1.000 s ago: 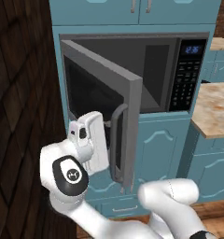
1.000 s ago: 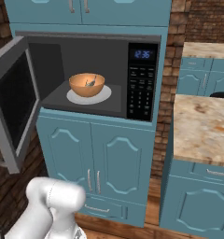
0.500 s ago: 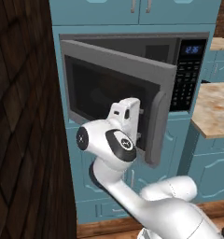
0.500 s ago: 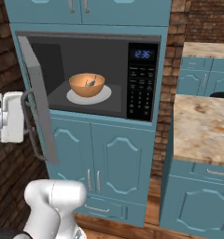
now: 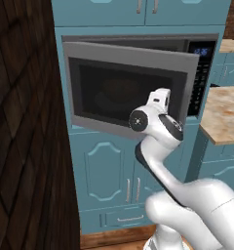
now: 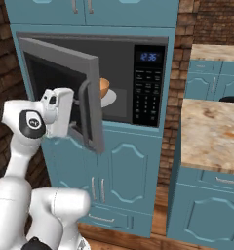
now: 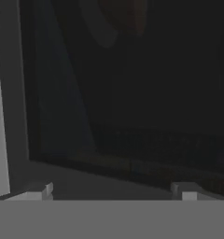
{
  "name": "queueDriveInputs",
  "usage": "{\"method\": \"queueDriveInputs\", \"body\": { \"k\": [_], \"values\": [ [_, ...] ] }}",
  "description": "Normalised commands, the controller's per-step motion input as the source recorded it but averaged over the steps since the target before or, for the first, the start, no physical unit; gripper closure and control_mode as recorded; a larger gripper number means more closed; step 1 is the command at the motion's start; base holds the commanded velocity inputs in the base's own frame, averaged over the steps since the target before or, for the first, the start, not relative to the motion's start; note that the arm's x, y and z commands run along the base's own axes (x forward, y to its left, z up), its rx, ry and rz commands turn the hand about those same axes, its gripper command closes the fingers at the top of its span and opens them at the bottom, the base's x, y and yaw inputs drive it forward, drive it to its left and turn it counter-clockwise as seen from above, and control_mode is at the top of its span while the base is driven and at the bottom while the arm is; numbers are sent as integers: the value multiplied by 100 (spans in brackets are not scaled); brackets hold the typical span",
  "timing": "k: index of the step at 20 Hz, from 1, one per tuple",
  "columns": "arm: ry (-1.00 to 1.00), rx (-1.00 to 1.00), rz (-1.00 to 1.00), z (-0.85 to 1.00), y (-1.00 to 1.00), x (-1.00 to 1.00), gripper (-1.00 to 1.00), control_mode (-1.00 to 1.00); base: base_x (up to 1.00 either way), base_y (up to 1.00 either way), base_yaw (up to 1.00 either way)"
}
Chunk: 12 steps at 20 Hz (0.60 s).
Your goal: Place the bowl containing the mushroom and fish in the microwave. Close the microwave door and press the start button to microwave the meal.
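Now, in front of the microwave (image 6: 138, 73), the gripper (image 6: 76, 114) presses its wide, empty jaws against the half-shut door (image 6: 65, 93) to swing it closed; the bowl (image 6: 104, 88) apparently sits inside on the turntable.

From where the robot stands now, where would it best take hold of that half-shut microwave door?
Probably the long curved bar handle near the free edge of the microwave door, approached from the front. The bar stands off the frame, leaving room for open fingers either side, and it lies farthest from the hinge.
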Motion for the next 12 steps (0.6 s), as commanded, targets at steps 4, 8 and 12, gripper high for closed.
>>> {"method": "queueDriveInputs", "body": {
  "k": [4, 8, 12],
  "values": [
    [0, 5, 17, 0, -77, 100, -100, -100, 0, 0, 0],
    [0, 1, 16, 4, -64, 100, -100, -100, 0, 0, 0],
    [9, 0, 8, 58, -30, 84, -100, -100, 0, 0, 0]
  ]
}}
